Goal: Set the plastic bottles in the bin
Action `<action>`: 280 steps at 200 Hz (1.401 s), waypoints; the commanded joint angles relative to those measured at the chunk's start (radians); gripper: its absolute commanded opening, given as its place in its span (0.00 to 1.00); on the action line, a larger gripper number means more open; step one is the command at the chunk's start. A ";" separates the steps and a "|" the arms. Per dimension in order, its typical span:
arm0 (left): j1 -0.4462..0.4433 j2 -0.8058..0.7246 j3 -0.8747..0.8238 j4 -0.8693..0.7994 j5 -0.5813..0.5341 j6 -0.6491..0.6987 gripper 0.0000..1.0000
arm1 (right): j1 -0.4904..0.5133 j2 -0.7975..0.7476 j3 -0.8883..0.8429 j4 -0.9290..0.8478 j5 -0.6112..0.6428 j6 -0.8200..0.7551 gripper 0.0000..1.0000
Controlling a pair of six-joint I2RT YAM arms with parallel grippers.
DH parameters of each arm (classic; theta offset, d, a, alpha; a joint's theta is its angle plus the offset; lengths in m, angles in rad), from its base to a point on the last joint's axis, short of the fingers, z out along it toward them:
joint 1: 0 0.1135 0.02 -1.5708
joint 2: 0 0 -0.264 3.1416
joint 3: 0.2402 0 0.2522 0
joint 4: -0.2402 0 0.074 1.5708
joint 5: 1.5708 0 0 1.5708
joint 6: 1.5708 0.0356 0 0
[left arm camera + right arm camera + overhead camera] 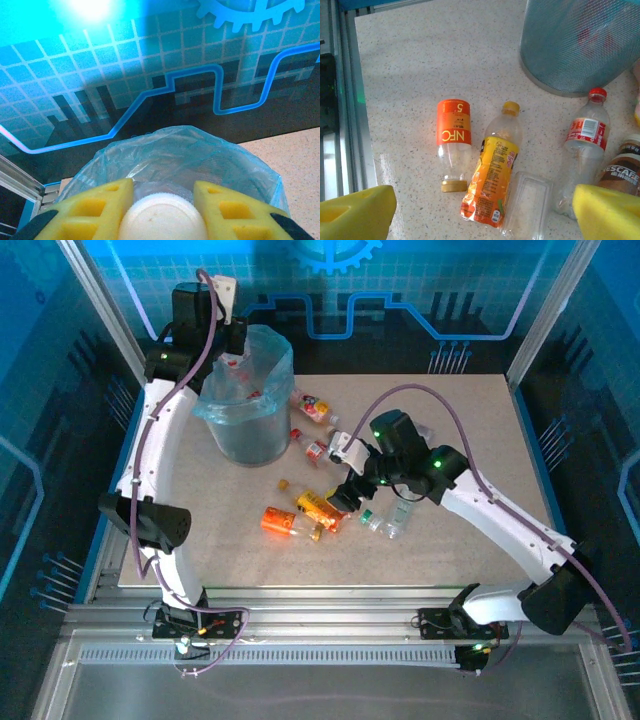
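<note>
My left gripper (232, 343) hangs over the mouth of the bin (248, 405), and its yellow fingers (92, 207) are closed on something round and white (162, 221). From this close I take it for the cap end of a bottle, though I cannot see the body. The blue liner gapes right below it, so the step in hand on this side is the drop. I only need to part the fingers and let it fall inside the rim (180, 132).

My right gripper (345, 498) is spread wide and holds nothing. It hovers high over the loose bottles lying on the table (450, 420) just in front of the bin. Beneath it lie the yellow-capped bottle (495, 172), the orange NFC bottle (454, 142) just beside it, and a red-capped bottle (585, 142) nearer the bin wall. A clear plastic tray (527, 205) touches the yellow-capped one.

That bottle is my likely next pick. I should come down across its middle, keep the fingers off the tray, close, and lift.
</note>
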 commanded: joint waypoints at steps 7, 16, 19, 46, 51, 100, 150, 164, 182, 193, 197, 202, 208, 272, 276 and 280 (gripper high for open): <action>0.009 0.045 0.000 -0.218 0.031 -0.018 0.00 | 0.027 0.023 0.044 -0.045 0.014 -0.026 0.92; 0.008 0.029 0.013 -0.199 0.032 -0.018 0.00 | 0.031 0.027 0.051 -0.047 0.018 -0.031 0.92; 0.008 0.023 0.015 -0.191 0.034 -0.018 0.00 | 0.033 0.027 0.052 -0.047 0.018 -0.031 0.92; 0.005 -0.059 -0.022 -0.090 0.065 -0.017 0.00 | 0.044 0.031 0.069 -0.055 0.032 -0.035 0.91; 0.002 -0.083 -0.042 -0.068 0.070 -0.017 0.00 | 0.046 0.030 0.070 -0.056 0.037 -0.036 0.91; -0.018 -0.205 -0.187 -0.039 0.063 0.004 0.00 | 0.062 0.029 0.056 -0.060 0.059 -0.028 0.91; -0.018 -0.228 -0.284 -0.098 -0.004 0.014 0.00 | 0.079 0.038 0.050 -0.070 0.069 -0.033 0.91; -0.018 -0.197 -0.268 -0.152 0.007 0.014 0.00 | 0.081 0.046 0.051 -0.073 0.072 -0.037 0.91; -0.018 -0.149 -0.232 -0.219 0.033 0.009 0.00 | 0.085 0.056 0.053 -0.081 0.075 -0.037 0.91; -0.018 -0.127 -0.231 -0.227 0.052 0.012 0.00 | 0.088 0.063 0.052 -0.087 0.080 -0.039 0.91; -0.018 -0.121 -0.234 -0.226 0.056 0.014 0.00 | 0.089 0.066 0.055 -0.089 0.082 -0.039 0.91; -0.018 -0.113 -0.234 -0.224 0.059 0.016 0.00 | 0.091 0.070 0.055 -0.092 0.082 -0.039 0.91; -0.018 -0.103 -0.233 -0.222 0.064 0.017 0.00 | 0.094 0.072 0.056 -0.097 0.083 -0.042 0.91; 0.010 -0.039 -0.328 -0.146 0.096 -0.029 0.00 | 0.102 0.082 0.042 -0.106 0.103 -0.051 0.91; 0.012 -0.036 -0.337 -0.141 0.096 -0.030 0.00 | 0.103 0.082 0.040 -0.106 0.104 -0.052 0.91; 0.014 -0.035 -0.346 -0.137 0.097 -0.032 0.00 | 0.102 0.081 0.038 -0.105 0.105 -0.054 0.91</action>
